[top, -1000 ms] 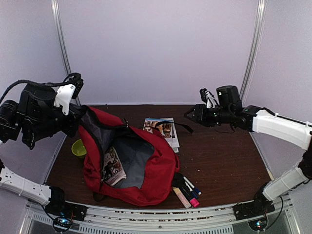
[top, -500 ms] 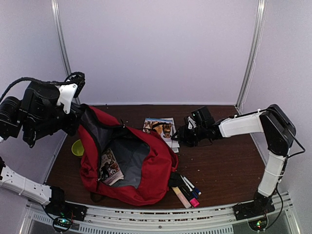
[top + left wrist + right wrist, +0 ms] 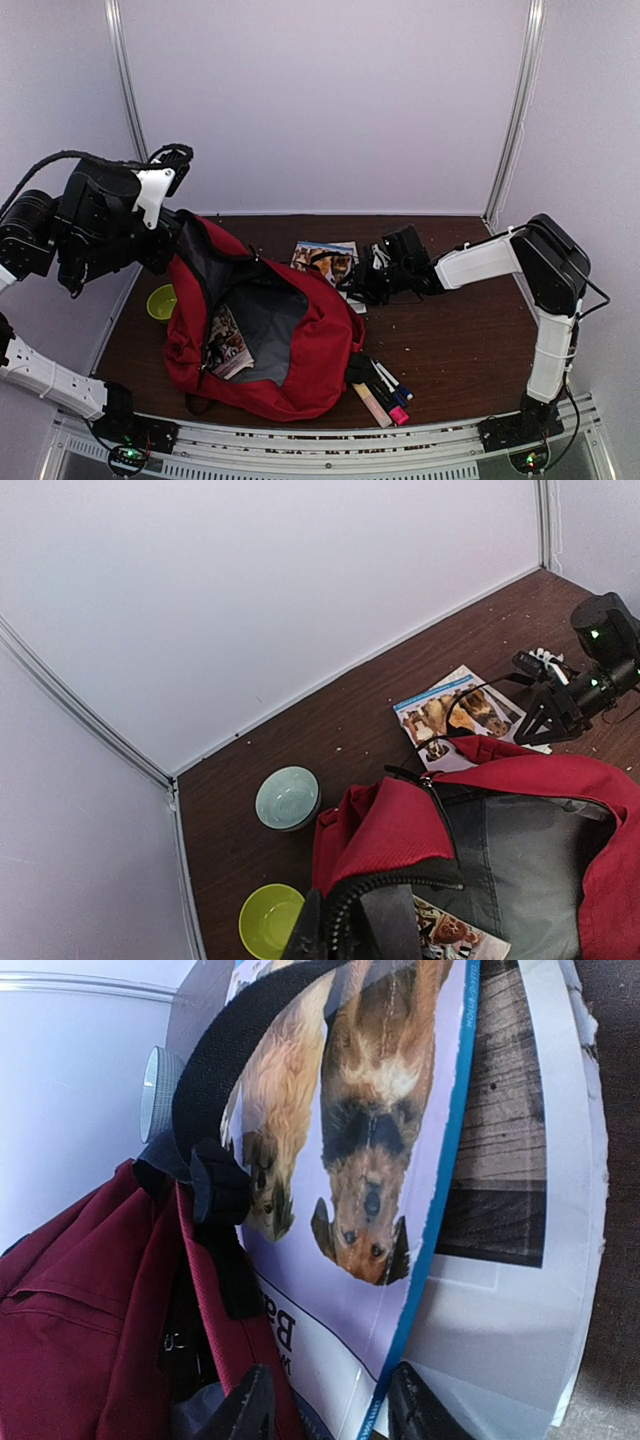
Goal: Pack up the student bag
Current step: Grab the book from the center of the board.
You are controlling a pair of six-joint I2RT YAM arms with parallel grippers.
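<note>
Red student bag [image 3: 325, 345] was held open, rim gripped by left pincer [image 3: 345, 935]. Right pincer [image 3: 330, 1410] was lowered over booklet [image 3: 380, 1160], jaws apart, narrowing. Booklet judged next for packing.

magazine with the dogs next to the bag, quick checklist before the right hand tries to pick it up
1. Bag mouth held open: ok. The left hand is shut on the rim of the student bag and lifts it; grey lining shows.
2. Right hand in place: ok. The right hand is at the corner of the magazine beside the bag, fingers apart.
3. Magazine free to lift: not ok. The bag's black strap lies across the cover.
4. Fingers touching the magazine: cannot tell.
5. Room inside: ok. Only one booklet shows in the bag.
</note>
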